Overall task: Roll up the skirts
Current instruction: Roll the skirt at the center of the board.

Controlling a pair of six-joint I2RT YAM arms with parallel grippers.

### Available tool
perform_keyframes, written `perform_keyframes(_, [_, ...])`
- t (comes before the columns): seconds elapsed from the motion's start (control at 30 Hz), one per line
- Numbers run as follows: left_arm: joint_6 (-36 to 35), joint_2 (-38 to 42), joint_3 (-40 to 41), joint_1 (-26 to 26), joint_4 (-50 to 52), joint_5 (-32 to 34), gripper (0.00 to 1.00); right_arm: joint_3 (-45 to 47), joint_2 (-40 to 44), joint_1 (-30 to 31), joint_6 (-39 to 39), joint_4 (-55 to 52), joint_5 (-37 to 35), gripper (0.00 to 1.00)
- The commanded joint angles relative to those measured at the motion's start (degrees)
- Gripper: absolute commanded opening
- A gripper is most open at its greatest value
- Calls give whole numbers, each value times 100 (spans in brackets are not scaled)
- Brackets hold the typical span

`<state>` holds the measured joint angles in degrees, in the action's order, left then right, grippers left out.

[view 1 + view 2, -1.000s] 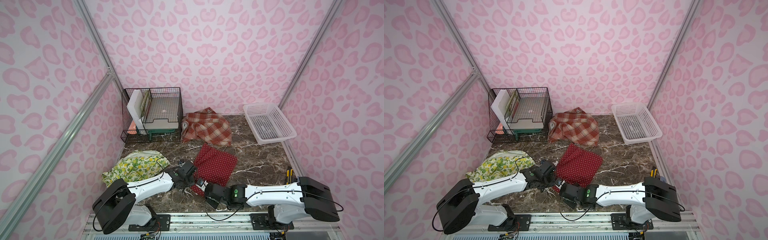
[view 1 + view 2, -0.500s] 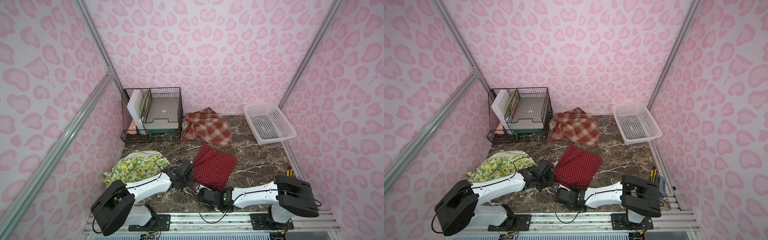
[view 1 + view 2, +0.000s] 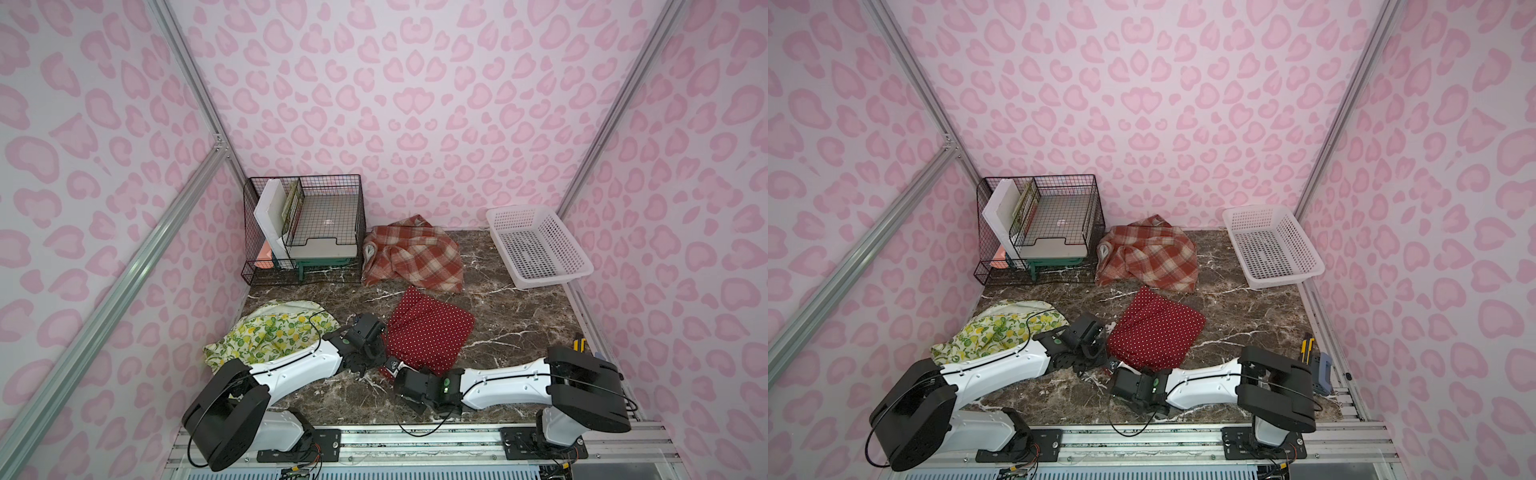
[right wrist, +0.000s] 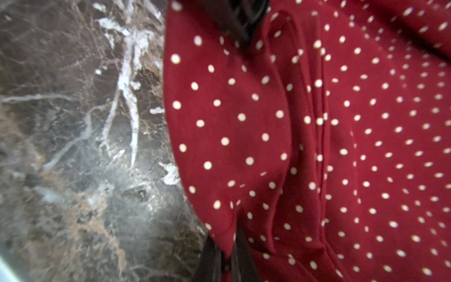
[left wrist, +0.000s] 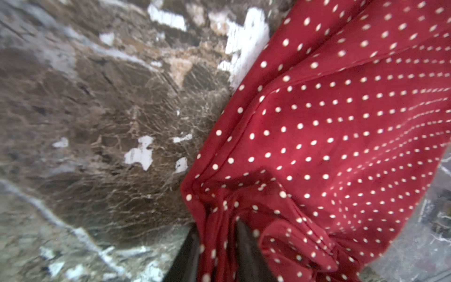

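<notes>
The red polka-dot skirt [image 3: 428,332] lies flat mid-table, its near left corner bunched between both grippers. My left gripper [image 5: 217,244] is at that corner with its fingers [image 5: 246,249] closed and a fold of red cloth pinched between them. My right gripper [image 4: 225,254] is shut on the skirt's near edge just beside it, low over the table in both top views [image 3: 392,368] [image 3: 1115,365]. The plaid skirt [image 3: 411,253] is crumpled at the back. The lemon skirt [image 3: 270,332] lies heaped at the left, beside my left arm.
A white perforated basket [image 3: 557,232] stands at the back right. A black wire rack [image 3: 303,224] with boards occupies the back left. Small tools [image 3: 579,345] lie at the right edge. Bare marble table [image 3: 519,311] shows right of the red skirt.
My right gripper has closed on the red skirt's near edge. The left jaws hold a fold of the skirt.
</notes>
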<state>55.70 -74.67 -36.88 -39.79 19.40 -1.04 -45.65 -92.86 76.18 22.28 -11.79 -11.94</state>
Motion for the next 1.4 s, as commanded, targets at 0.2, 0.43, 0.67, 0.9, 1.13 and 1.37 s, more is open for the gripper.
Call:
perform_keyframes(0.2, [-34, 1326, 162, 200, 1042, 499, 99, -62, 508, -1437, 512, 586, 4794, 0])
perform_keyframes(0.43, [45, 2208, 391, 200, 1403, 508, 95, 498, -10, -2500, 1207, 1915, 6308, 0])
perform_keyframes(0.67, [118, 2338, 456, 153, 1210, 268, 95, 820, -616, -3301, 1109, 2269, 6408, 0])
perform_keyframes(0.9, [340, 2045, 570, -242, 612, 370, 97, 1038, -788, -3612, 1071, 2384, 6197, 0])
perform_keyframes(1.13, [560, 1443, 622, -533, -366, 476, 98, 1031, -1070, -3751, 823, 2329, 6270, 0])
perform_keyframes(1.37, [639, 683, 786, -582, -1360, 579, 98, 996, -1173, -3747, 745, 2276, 6269, 0])
